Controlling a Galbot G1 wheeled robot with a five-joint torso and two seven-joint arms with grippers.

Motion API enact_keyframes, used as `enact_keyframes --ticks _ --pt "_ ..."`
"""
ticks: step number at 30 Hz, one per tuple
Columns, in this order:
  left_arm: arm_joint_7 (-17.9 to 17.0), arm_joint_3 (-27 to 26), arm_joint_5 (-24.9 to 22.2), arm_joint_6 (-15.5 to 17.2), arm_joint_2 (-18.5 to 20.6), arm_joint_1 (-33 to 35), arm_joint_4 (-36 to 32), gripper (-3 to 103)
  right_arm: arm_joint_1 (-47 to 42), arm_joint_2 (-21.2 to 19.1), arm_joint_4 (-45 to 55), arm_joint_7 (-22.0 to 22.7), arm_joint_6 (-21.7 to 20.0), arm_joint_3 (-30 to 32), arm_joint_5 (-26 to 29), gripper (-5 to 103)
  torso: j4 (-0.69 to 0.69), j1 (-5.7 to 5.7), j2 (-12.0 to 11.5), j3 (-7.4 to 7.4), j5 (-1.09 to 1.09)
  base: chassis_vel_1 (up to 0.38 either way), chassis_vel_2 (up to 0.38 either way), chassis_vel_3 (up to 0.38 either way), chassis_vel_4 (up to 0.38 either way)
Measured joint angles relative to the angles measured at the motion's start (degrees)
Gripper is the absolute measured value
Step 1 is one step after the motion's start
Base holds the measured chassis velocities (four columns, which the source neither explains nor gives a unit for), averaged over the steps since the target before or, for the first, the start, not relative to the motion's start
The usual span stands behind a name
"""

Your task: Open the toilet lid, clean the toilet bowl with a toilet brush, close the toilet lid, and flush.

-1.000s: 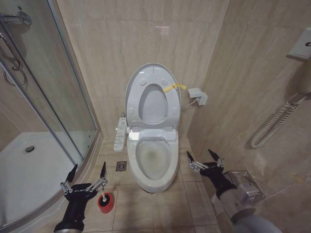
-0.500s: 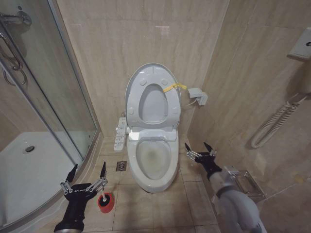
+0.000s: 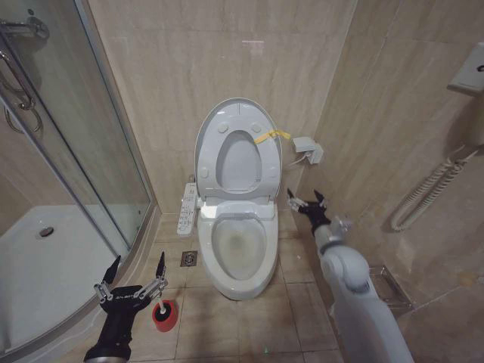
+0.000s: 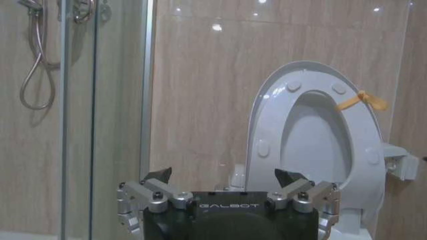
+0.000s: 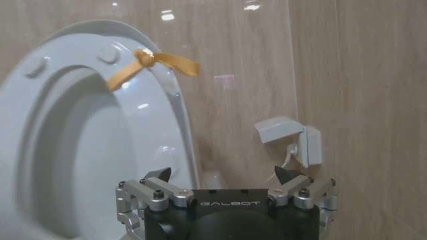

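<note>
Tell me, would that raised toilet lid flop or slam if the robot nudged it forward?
The toilet lid looks like rigid, glossy plastic, so it would probably swing as one piece, not flop. Standing near upright against the wall, it might drop quickly once tipped. Its smooth surface seems slippery; the yellow strap likely grips easier.

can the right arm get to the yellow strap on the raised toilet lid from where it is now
Probably yes. The right end effector is open beside the toilet bowl, below the yellow strap on the upright toilet lid. Nothing lies between them; the wall socket sits close by.
</note>
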Motion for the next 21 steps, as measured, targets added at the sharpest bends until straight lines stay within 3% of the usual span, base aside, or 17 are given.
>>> enact_keyframes --ticks 7,21 --pt "0.01 0.01 0.0 0.0 0.0 0.0 0.0 100 9.35 0.69 -8.1 0.54 3.86 -2.52 -1.16 100 0.02 0.0 0.0 0.0 -0.01 0.0 0.0 0.0 0.0" --pt "0.01 0.01 0.0 0.0 0.0 0.0 0.0 100 11.1 0.05 -5.76 1.57 5.09 -2.49 -1.92 100 0.0 -0.01 0.0 -0.01 -0.01 0.0 0.0 0.0 0.0"
